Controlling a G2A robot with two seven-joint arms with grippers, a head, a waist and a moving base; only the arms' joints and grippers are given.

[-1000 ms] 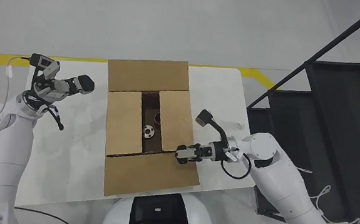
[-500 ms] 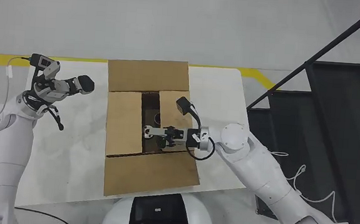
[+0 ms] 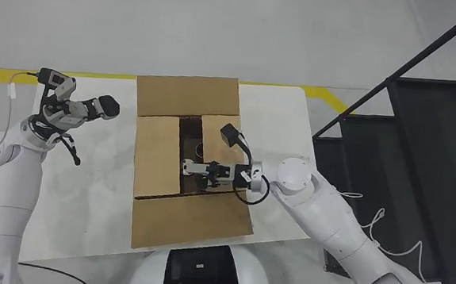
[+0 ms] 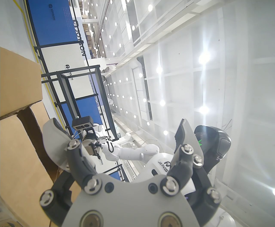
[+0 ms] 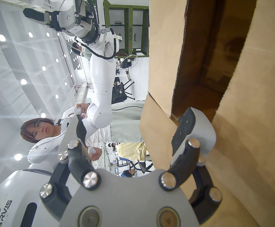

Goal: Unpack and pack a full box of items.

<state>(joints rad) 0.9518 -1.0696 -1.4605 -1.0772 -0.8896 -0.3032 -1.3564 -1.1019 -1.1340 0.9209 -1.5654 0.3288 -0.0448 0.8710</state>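
Observation:
A cardboard box (image 3: pixel 159 157) stands in the middle of the white table (image 3: pixel 98 181). Its far flap (image 3: pixel 188 96) and near flap (image 3: pixel 191 219) lie outward, and the two side flaps are folded partly inward. In the dark gap between them I see a dark round item (image 3: pixel 200 149). My right gripper (image 3: pixel 192 171) hangs over this gap, open, with nothing between its fingers (image 5: pixel 184 126). In the right wrist view the box opening (image 5: pixel 206 64) is just beyond the right gripper (image 5: pixel 131 129). My left gripper (image 3: pixel 107 106) is raised left of the box, open and empty (image 4: pixel 120 137).
A black stair frame (image 3: pixel 421 116) stands right of the table. A yellow line (image 3: pixel 327 93) runs along the floor behind it. Bare table lies on both sides of the box.
The right arm swung from the near flap's right end to over the gap in the box, then almost stopped. The left arm has not moved.

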